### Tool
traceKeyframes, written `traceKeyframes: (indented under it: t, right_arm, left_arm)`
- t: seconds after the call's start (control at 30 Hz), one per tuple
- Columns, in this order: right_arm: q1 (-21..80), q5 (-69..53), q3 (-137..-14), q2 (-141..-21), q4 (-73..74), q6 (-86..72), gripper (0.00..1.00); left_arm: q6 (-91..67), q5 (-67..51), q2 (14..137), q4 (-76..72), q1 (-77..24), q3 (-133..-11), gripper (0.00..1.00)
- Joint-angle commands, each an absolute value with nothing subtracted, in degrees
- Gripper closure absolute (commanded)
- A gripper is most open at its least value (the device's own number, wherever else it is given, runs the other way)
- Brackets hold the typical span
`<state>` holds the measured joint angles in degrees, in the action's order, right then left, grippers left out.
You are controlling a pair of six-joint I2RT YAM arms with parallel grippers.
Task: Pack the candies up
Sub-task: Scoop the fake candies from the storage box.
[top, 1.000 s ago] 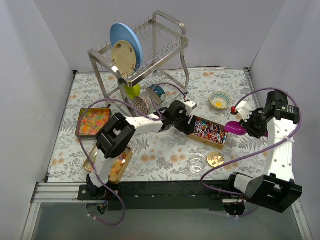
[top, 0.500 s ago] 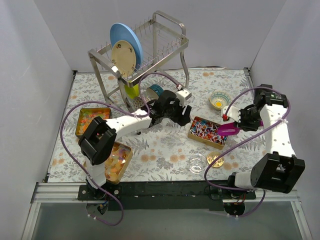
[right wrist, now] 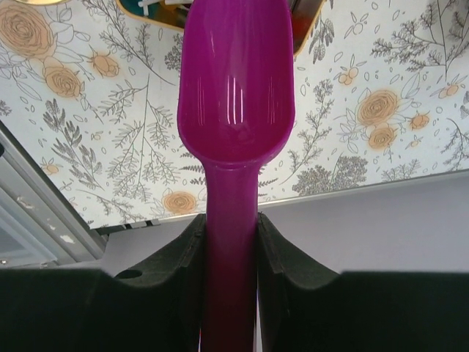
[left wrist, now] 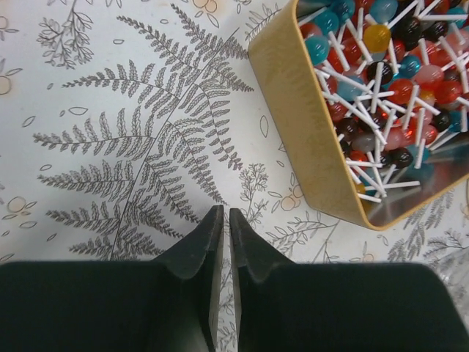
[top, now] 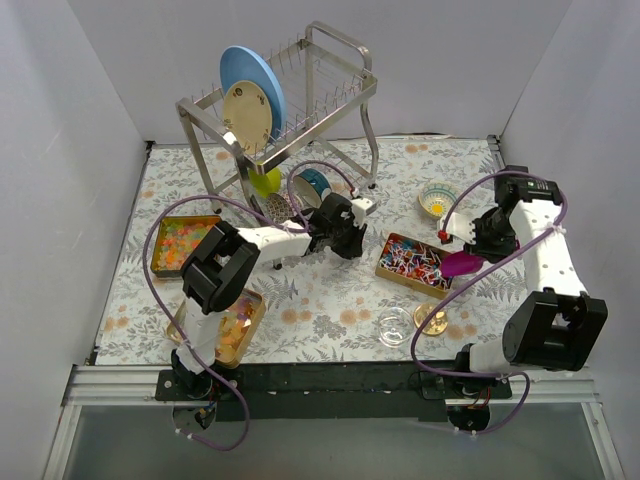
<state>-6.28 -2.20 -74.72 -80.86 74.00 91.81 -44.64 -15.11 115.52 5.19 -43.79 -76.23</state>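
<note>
A gold tray [top: 384, 266] at mid-table holds red, blue and white candies [top: 415, 260]; the left wrist view shows them as small round sweets on white sticks [left wrist: 381, 81]. My left gripper [top: 350, 243] [left wrist: 226, 214] hovers over the cloth just left of that tray, shut with nothing between its fingers. My right gripper [top: 478, 247] [right wrist: 231, 220] is shut on the handle of a purple scoop [top: 460, 264] [right wrist: 236, 88]. The scoop's bowl is empty and sits at the tray's right end. Orange-yellow bits [top: 182, 243] and glossy gummies [top: 230, 328] fill two trays at the left.
A small glass jar [top: 395, 325] and a round gold lid [top: 432, 320] lie near the front edge. A steel dish rack [top: 300, 110] with plates stands at the back, cups beneath it. A patterned bowl [top: 438, 200] sits at back right.
My left gripper has closed and pulled back to the left, off the candy tray. My right arm has carried the scoop down and in toward the tray's right end.
</note>
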Motion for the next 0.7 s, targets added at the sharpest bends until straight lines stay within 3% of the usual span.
traceKeyframes:
  t: [0.0,0.67]
  right_arm:
    - [-4.6,3.2,-77.4,-81.3,75.1,89.3,0.99]
    - [9.3,15.4,-78.8,-91.7,75.1,69.1,0.99]
  left_arm:
    - [-44.8,-18.4,117.2,1.9,-43.9,-76.6,0.95]
    - [-50.5,-30.0,117.0,-15.4,-46.0,-67.1,1.00]
